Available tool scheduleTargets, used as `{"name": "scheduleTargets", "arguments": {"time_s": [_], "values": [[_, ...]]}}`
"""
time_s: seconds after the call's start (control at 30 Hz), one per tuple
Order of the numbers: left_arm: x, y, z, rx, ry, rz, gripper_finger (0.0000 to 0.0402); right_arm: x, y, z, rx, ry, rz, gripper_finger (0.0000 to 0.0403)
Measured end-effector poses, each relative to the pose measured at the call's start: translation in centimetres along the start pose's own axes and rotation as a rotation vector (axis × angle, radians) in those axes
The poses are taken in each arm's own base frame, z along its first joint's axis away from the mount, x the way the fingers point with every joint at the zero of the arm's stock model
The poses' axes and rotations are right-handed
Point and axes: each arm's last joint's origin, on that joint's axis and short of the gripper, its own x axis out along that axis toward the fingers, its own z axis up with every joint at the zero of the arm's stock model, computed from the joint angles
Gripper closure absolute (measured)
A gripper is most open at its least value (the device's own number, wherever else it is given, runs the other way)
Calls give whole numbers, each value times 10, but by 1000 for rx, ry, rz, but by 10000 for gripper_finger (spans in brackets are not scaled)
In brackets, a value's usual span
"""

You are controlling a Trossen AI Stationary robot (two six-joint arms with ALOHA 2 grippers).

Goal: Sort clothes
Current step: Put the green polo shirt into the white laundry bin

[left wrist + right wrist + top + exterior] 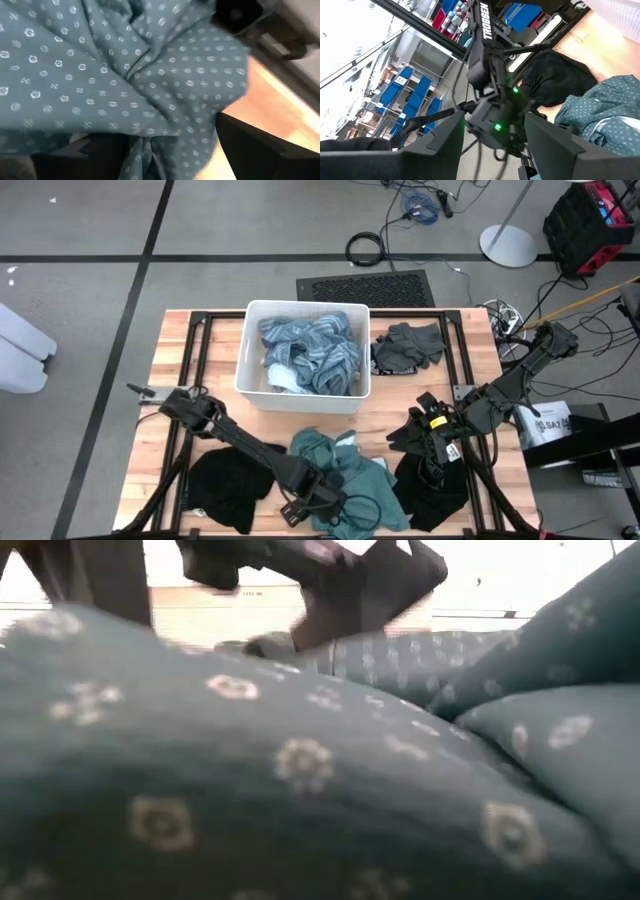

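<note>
We note the teal dotted garment (pixel 335 463) bunched at the near edge of the bench (pixel 200 360), between two black garments: one (pixel 228 485) to its left, one (pixel 432 485) to its right. The left pincer (pixel 318 508) sits low on the teal garment's near-left part; in its wrist view the cloth (pixel 115 75) fills the picture, with the dark fingers (pixel 260 150) standing wide apart on either side of a fold. Nothing shows the cloth clamped. In the low view the same dotted fabric (pixel 300 790) covers nearly everything.

The right pincer (pixel 437 442) is over the black garment on the right, its camera looking across at the left arm (pixel 495 105). Its fingers (pixel 555 145) stand partly apart, and we see nothing between them.

Farther back, the white bin (pixel 305 310) holds blue striped and light blue clothes (pixel 310 355). Just beside the bin's right wall lies a dark grey garment (pixel 408 347) on the bench.
</note>
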Motion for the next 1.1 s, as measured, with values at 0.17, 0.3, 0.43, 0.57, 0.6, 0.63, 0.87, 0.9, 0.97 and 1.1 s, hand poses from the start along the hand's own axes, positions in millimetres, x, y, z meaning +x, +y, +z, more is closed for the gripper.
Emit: {"name": "scheduleTargets", "arguments": {"time_s": [0.17,0.3,0.43,0.57,0.6,0.63,0.87,0.9,0.97,1.1], "values": [[25,4,-8,-10,87,38,102,0,0,0,0,1,-1,206],[40,5,-13,-101,129,44,102,0,0,0,2,1,-1,206],[43,4,-13,-143,136,56,111,0,0,0,4,5,2,206],[41,2,-13,-144,148,83,152,0,0,0,-8,5,2,206],[41,3,-13,-153,150,84,167,0,0,0,-10,5,2,206],[41,3,-14,-167,154,86,184,0,0,0,-13,5,2,206],[36,3,-19,-319,196,98,337,0,0,0,-29,5,2,206],[34,3,-19,-333,203,95,360,0,0,0,-35,5,2,206],[25,4,-19,-358,204,98,379,0,0,0,-44,5,2,206],[4,11,-22,-455,199,142,377,0,0,0,-77,4,1,206]]}}
